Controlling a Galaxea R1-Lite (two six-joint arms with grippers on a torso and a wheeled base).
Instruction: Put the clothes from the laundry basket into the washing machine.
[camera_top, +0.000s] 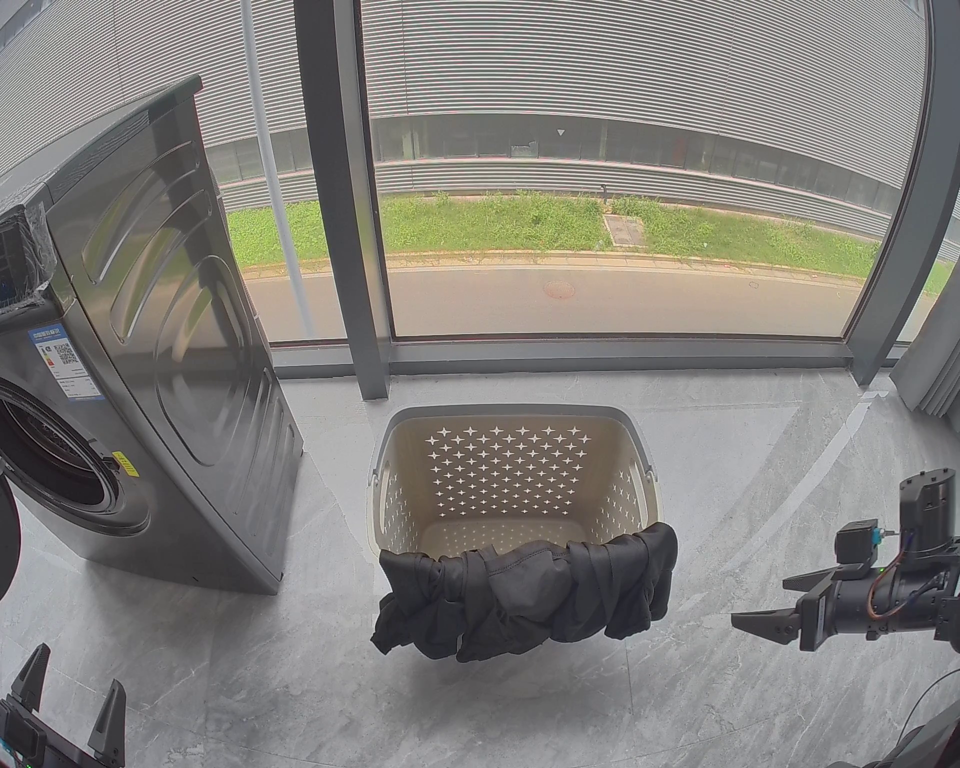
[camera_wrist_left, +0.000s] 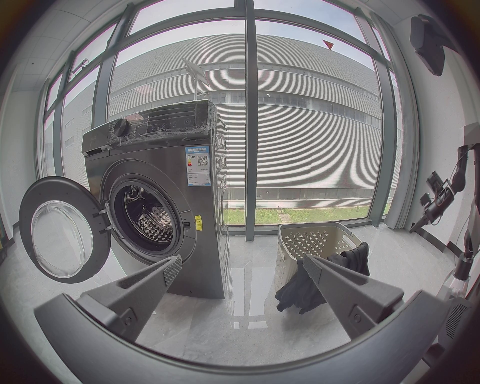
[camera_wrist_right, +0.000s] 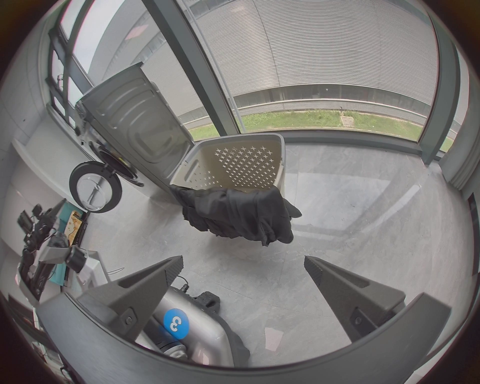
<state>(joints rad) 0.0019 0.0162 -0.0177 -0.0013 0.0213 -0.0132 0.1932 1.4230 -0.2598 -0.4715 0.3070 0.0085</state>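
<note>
A beige laundry basket (camera_top: 510, 412) stands on the floor in the middle. A black garment (camera_top: 530, 600) hangs over its near rim. The grey washing machine (camera_top: 150, 350) is at the left, its round door (camera_wrist_left: 62, 237) swung open and the drum (camera_wrist_left: 147, 220) bare. My left gripper (camera_top: 70, 700) is low at the near left, open and holding nothing, well short of the machine. My right gripper (camera_top: 765, 600) hovers open to the right of the basket, apart from the garment. From the right wrist, the garment (camera_wrist_right: 235, 215) lies beyond the open right gripper (camera_wrist_right: 242, 258).
A glass wall with a dark frame post (camera_top: 345, 200) runs just behind the basket and the machine. A curtain (camera_top: 935, 370) hangs at the far right. Bare grey marble floor (camera_top: 750, 470) surrounds the basket on the right and near sides.
</note>
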